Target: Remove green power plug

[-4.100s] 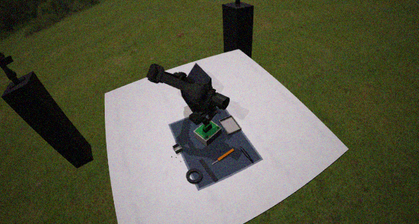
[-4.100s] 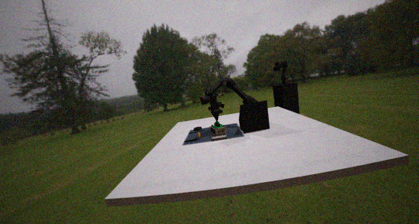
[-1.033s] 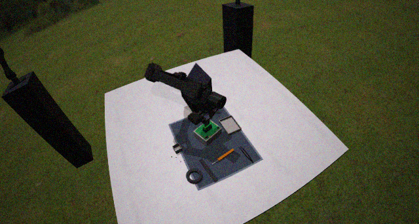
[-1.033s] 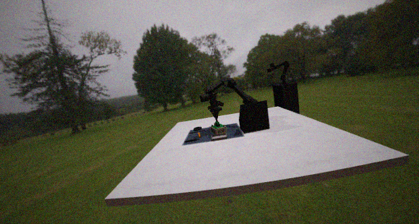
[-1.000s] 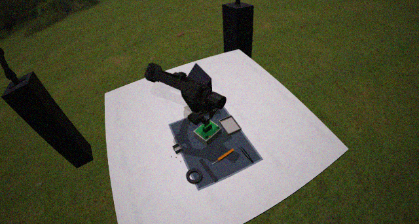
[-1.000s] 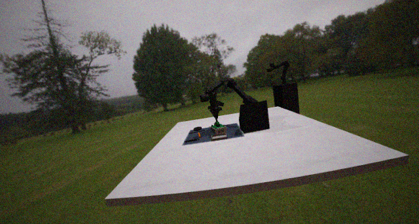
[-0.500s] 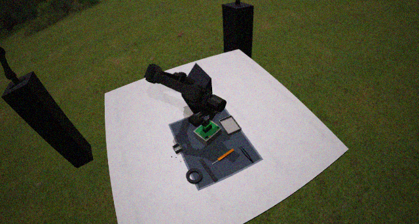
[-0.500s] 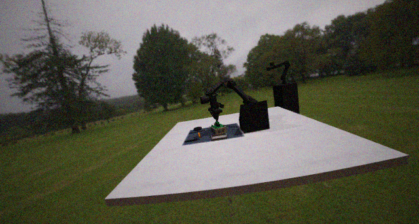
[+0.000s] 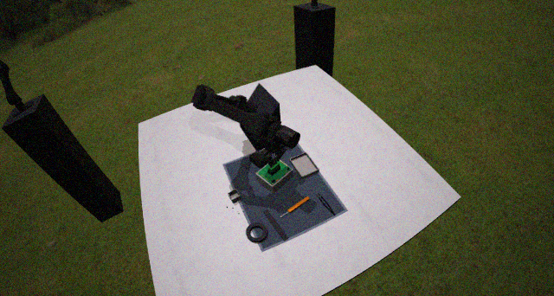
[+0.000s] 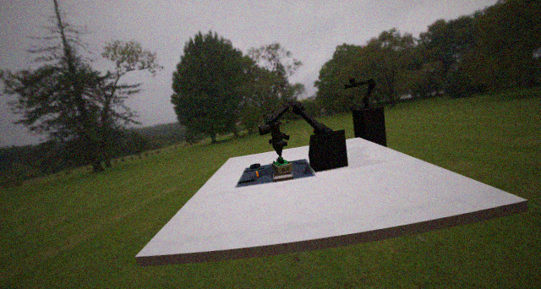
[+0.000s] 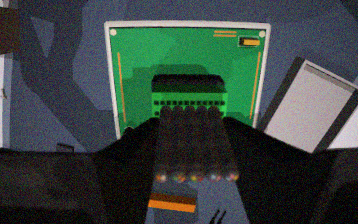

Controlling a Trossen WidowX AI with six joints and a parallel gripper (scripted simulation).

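Note:
The green power plug (image 11: 190,97) sits at the dark socket (image 11: 188,83) on the green circuit board (image 9: 283,176) (image 11: 137,47). A bundle of dark wires (image 11: 195,145) runs from the plug toward the wrist camera. My gripper (image 9: 273,162) (image 10: 280,156) (image 11: 190,125) points down over the board and is shut on the plug, one finger on each side. Whether the plug is loose in the socket cannot be told. The grey tray (image 9: 305,165) (image 10: 282,177) (image 11: 302,107) is empty and lies beside the board, to its right in the wrist view.
On the blue mat (image 9: 312,189) lie an orange screwdriver (image 9: 299,204) (image 11: 172,205), black tweezers (image 9: 326,204) and a dark strip (image 9: 275,225). A black ring (image 9: 249,237) lies at the mat's edge. A small box (image 9: 234,196) (image 11: 7,30) stands at the mat's left edge.

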